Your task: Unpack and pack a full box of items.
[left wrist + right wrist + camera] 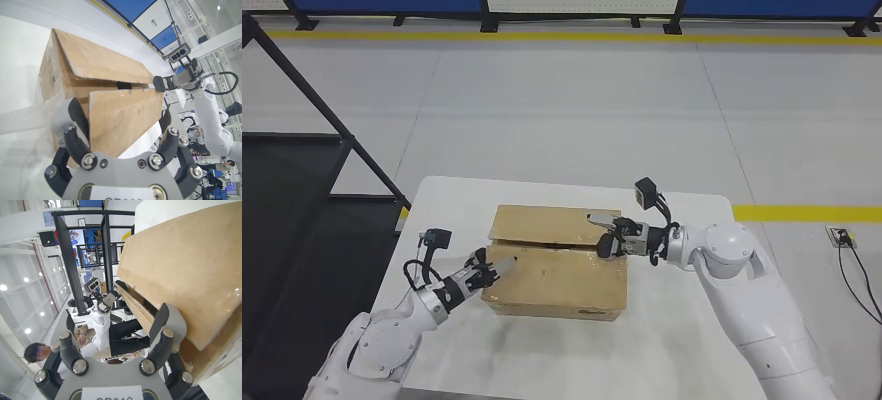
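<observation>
A brown cardboard box (560,283) sits mid-table with its two long top flaps nearly shut, leaving a narrow dark gap along the seam (123,85). My left gripper (504,266) is at one short end of the box, open, and the end of the near flap (122,115) lies between its fingers (77,113). My right gripper (602,234) is open at the opposite end of the seam. One of its fingers (160,321) rests against the edge of the far flap (181,272). The left wrist view shows that right gripper (160,84) at the flap corners. The box's contents are hidden.
The white table (452,200) has bare room on all sides of the box. A black metal frame (332,120) stands off the table's left side. A person sits in the room beyond, away from the box.
</observation>
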Tool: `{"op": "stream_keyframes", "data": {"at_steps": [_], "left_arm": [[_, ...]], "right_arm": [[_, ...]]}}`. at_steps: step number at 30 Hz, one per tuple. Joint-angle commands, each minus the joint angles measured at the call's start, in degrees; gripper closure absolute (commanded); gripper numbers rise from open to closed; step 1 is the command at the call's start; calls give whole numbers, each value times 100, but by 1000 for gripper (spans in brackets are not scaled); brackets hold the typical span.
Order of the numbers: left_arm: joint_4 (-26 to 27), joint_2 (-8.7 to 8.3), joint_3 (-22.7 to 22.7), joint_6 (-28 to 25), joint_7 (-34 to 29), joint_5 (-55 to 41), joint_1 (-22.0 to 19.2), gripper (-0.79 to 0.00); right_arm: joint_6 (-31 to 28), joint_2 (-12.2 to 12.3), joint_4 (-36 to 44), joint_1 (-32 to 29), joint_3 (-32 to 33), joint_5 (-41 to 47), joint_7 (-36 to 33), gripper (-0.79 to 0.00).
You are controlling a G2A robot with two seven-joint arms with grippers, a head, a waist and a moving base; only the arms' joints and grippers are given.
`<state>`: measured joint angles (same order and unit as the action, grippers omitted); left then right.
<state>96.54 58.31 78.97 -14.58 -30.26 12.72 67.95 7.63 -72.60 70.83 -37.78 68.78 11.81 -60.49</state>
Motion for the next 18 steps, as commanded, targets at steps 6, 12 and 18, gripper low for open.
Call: {"op": "stream_keyframes", "data": {"at_steps": [6, 12, 18], "left_arm": [[143, -16, 379, -102, 284, -287, 197, -785], [289, -43, 959, -180, 632, -669, 524, -785], [360, -37, 1371, -65, 1029, -992, 826, -785]], "right_arm": [[-455, 12, -119, -93, -50, 4, 138, -785], [-732, 21, -296, -86, -119, -10, 109, -785], [-944, 14, -531, -50, -176, 109, 85, -785]]}}
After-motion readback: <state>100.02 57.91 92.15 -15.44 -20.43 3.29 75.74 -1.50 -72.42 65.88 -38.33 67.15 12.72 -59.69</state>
